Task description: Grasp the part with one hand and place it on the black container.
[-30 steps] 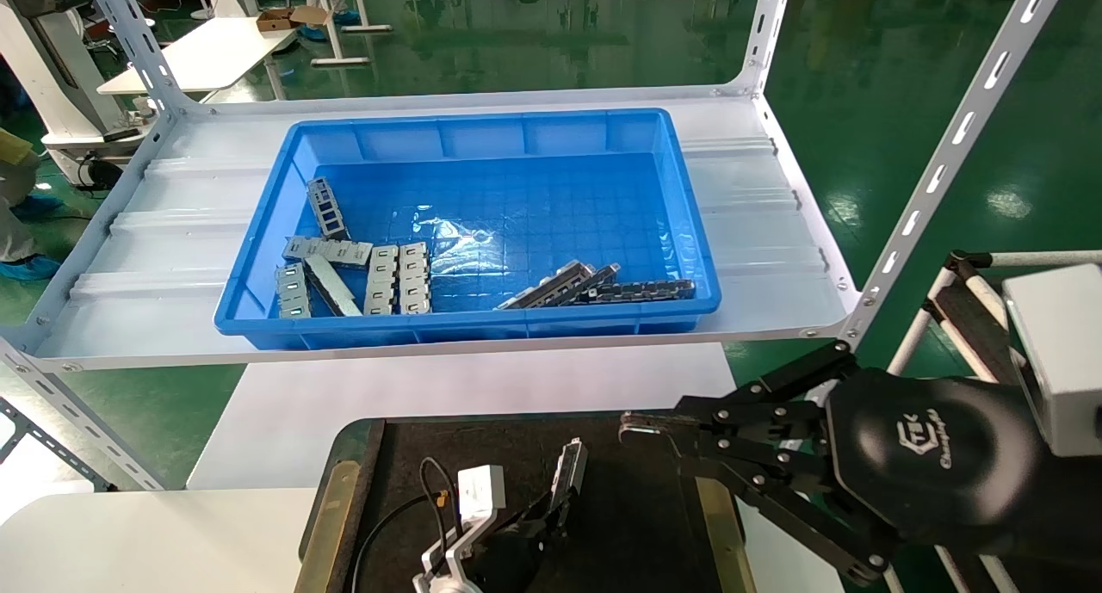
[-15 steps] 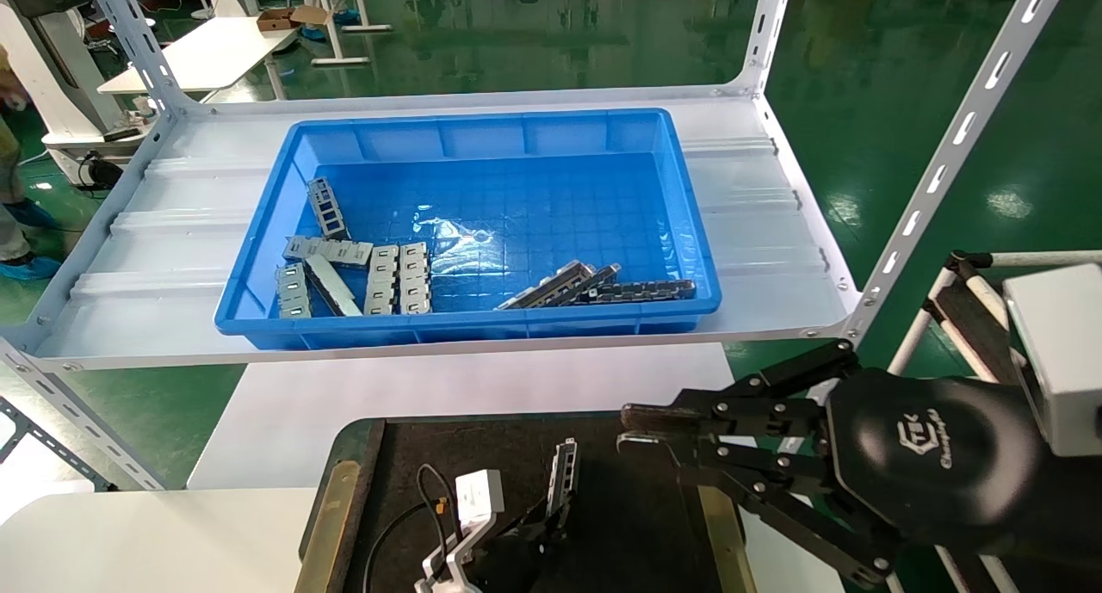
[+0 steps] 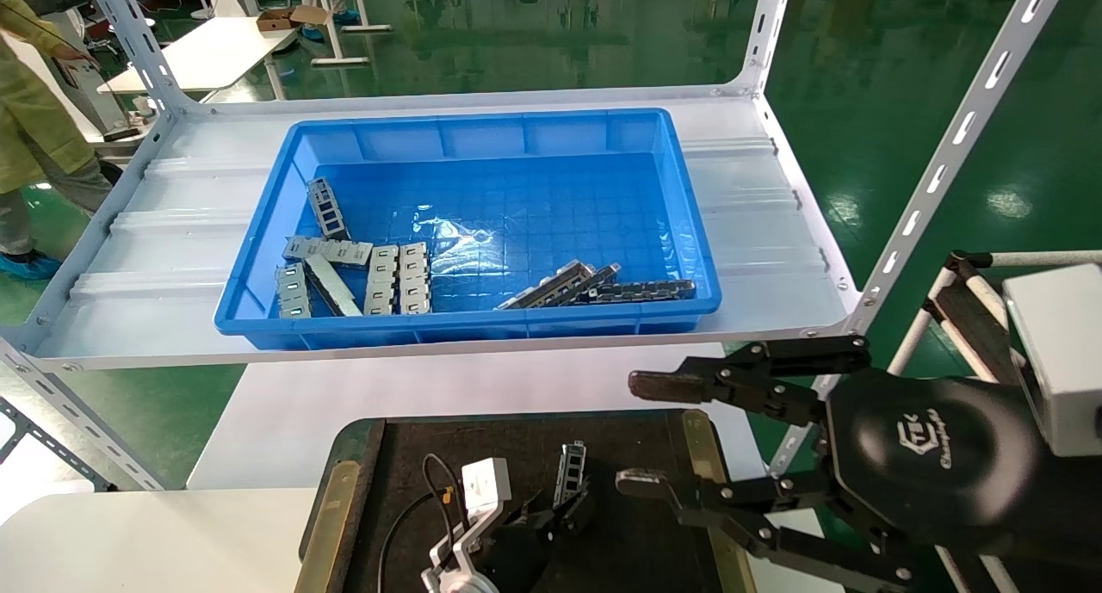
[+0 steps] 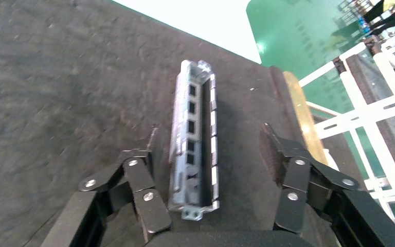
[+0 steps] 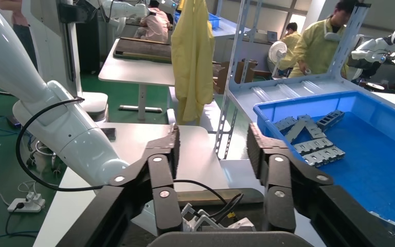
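Now the left gripper (image 4: 208,154) has spread its jaws, leaving the part (image 4: 195,146) lying flat on the black container (image 3: 637,524); placement looks complete. Right gripper (image 3: 633,434) hovers nearby, jaws open.

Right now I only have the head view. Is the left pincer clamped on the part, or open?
Observer: Open. In the left wrist view the left pincer has its fingers spread and the part lies between them. One finger is well clear; I cannot tell whether the other touches.
Operator: Is it down on the black container?
Observer: Yes. It lies flat on the felt of the black container, channel side up, with its row of cut-outs showing.
Operator: Close to the edge?
Observer: It lies on the felt, apart from the tan strip.
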`<move>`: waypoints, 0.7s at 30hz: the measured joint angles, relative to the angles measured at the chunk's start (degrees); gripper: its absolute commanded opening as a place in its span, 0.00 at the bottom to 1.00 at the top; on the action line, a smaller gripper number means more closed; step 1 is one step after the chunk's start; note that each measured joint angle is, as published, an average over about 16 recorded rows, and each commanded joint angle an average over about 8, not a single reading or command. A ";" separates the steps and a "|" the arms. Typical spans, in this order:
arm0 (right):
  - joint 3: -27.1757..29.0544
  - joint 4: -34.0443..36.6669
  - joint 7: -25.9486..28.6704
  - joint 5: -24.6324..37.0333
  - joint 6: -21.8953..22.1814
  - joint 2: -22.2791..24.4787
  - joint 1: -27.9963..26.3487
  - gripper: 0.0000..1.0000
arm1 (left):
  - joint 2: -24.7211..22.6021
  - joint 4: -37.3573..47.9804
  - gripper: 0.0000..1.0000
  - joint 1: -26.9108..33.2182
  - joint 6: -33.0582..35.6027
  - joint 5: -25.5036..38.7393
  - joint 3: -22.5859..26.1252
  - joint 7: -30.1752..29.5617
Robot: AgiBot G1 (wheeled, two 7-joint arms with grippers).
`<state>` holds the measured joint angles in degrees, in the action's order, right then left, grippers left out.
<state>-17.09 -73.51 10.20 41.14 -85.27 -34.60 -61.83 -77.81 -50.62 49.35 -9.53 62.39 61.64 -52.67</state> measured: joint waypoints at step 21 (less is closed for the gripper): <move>-0.06 0.00 -0.03 -0.04 0.03 0.03 -0.01 1.00 | 11.41 -12.61 1.00 0.39 16.29 6.01 -4.60 -1.21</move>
<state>-17.15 -73.51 10.17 41.10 -85.24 -34.58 -61.84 -66.39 -63.23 49.74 6.76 68.40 57.04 -53.88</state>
